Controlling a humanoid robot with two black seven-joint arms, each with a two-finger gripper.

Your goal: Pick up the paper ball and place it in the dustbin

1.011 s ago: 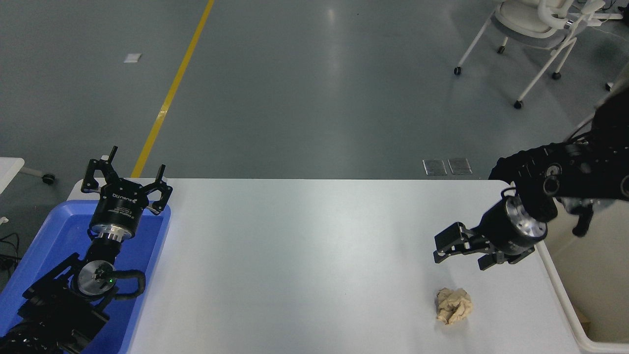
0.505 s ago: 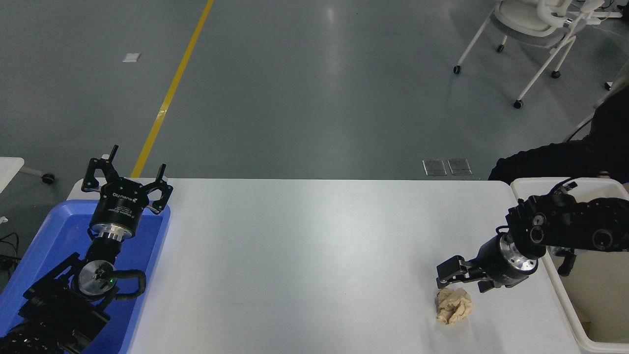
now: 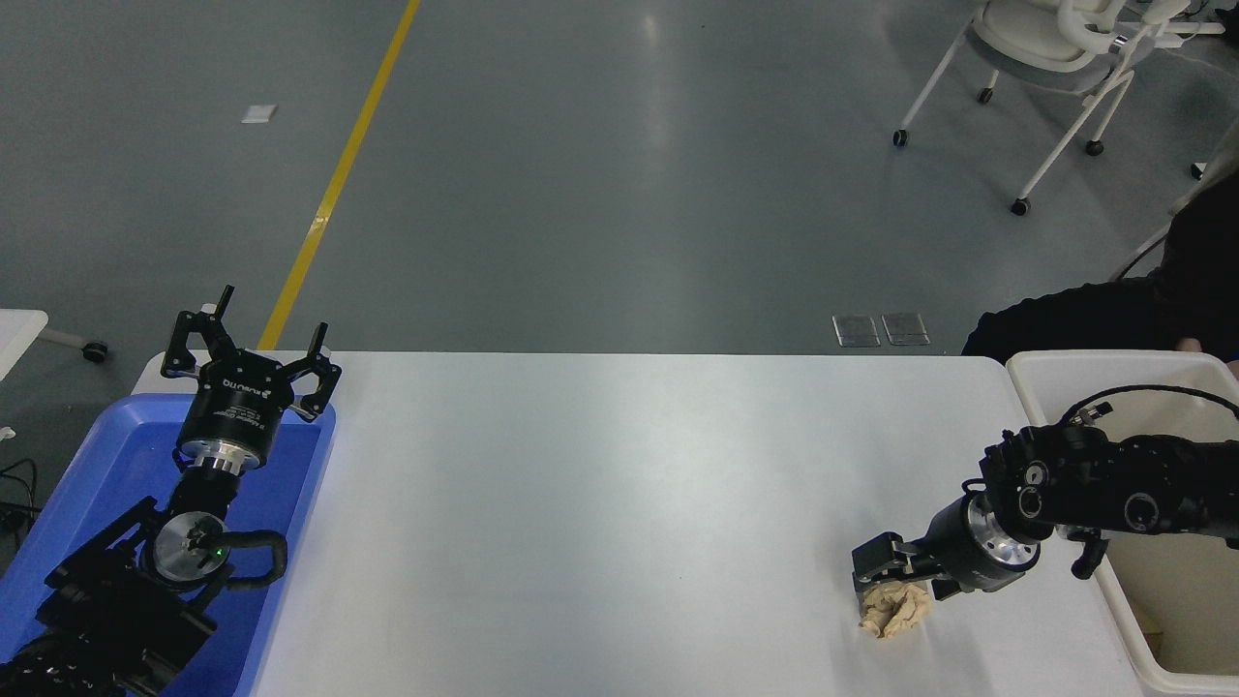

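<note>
The tan crumpled paper ball (image 3: 896,612) lies on the white table (image 3: 600,503) near its right front. My right gripper (image 3: 902,579) comes in from the right, low over the table. Its jaws are open and straddle the ball's upper part, hiding the ball's top. One finger (image 3: 870,558) stands at the ball's far left side. The cream dustbin (image 3: 1092,361) stands just off the table's right edge, behind my right arm. My left gripper (image 3: 250,353) is open and parked at the lower left.
A shallow blue tray (image 3: 116,455) lies under my left arm at the table's left end. A person in dark clothing (image 3: 1074,319) sits beyond the dustbin at the far right. A white wheeled chair (image 3: 1055,58) stands on the floor at the top right.
My right arm has dropped from above the table and moved toward me. The open gripper has come down over the paper ball. The ball has not moved. More of the dustbin has come into view.
</note>
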